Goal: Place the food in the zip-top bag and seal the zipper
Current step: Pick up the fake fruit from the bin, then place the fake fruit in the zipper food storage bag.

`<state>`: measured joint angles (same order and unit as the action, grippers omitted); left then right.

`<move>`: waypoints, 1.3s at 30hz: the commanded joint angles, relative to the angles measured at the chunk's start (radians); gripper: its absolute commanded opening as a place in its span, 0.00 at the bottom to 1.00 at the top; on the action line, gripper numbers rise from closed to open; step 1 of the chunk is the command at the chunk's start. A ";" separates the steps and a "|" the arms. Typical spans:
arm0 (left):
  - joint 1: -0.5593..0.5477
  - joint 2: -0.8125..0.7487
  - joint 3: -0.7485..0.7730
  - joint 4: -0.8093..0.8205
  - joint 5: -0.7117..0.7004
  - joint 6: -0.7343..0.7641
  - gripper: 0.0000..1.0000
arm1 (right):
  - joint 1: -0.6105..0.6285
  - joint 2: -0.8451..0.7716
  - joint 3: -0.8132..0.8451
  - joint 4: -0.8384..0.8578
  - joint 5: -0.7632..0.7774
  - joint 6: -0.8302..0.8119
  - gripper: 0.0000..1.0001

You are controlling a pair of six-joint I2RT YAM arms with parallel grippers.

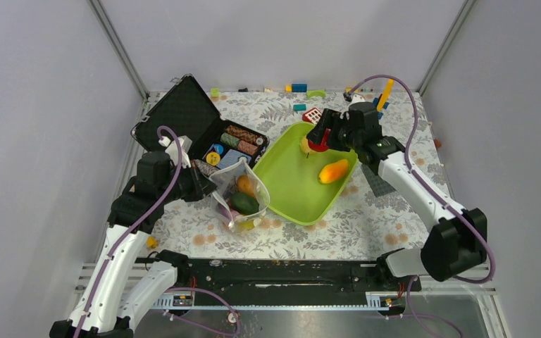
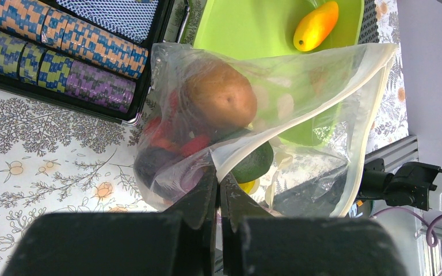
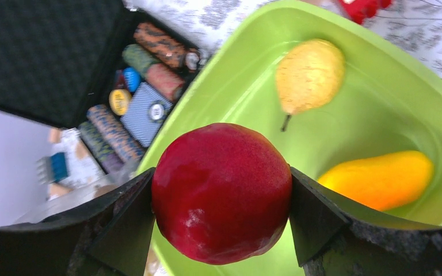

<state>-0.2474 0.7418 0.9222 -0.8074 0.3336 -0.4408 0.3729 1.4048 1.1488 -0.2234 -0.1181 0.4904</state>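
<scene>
"Right wrist view, nearest first," I said. "The right gripper (image 3: 221, 198) was clamped on the red apple (image 3: 221, 172), a finger against each side, hanging over the lime-green tray (image 3: 247, 86). Below it lay the orange mango (image 3: 380, 178), and farther back the yellowish fruit (image 3: 309, 72)."

"And the bag?"

"On the left wrist camera, the left gripper (image 2: 218, 192) had its fingers pinched together on the lip of the zip-top bag (image 2: 322, 69). The bag sat between the poker-chip case (image 1: 183, 116) and the tray, just beside the tray's left edge. It looked clear and limp. Through the plastic I made out the avocado (image 2: 256, 164) closest, then the brown potato (image 2: 220, 95), with red shapes (image 2: 194, 144) I took for strawberries alongside. The zipper (image 2: 299, 113) showed as a whitish strip along the gaping mouth."

"How would you have run the drop?"

"I judged the apple had to cross to the mouth and go low before release. It was round and would likely have rolled off that soft rim. I'd also have kept the left pinch lifted so the opening didn't slump."
</scene>
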 commanded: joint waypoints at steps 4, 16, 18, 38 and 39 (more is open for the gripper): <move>0.008 -0.003 -0.003 0.051 0.017 0.014 0.00 | 0.010 -0.104 -0.005 0.116 -0.240 0.034 0.59; 0.010 -0.002 -0.003 0.051 0.016 0.013 0.00 | 0.204 -0.184 0.070 0.158 -0.380 -0.097 0.59; 0.010 -0.002 -0.005 0.051 0.019 0.013 0.00 | 0.228 -0.198 0.078 0.172 -0.418 -0.115 0.59; 0.011 -0.019 -0.006 0.054 0.017 0.012 0.00 | 0.562 0.085 0.307 0.013 -0.406 -0.351 0.57; 0.012 -0.020 -0.007 0.057 0.014 0.012 0.00 | 0.578 0.104 0.316 -0.004 -0.368 -0.360 0.57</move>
<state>-0.2424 0.7410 0.9218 -0.8074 0.3359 -0.4408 0.8825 1.4422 1.3960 -0.1413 -0.5858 0.2276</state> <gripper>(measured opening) 0.010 0.805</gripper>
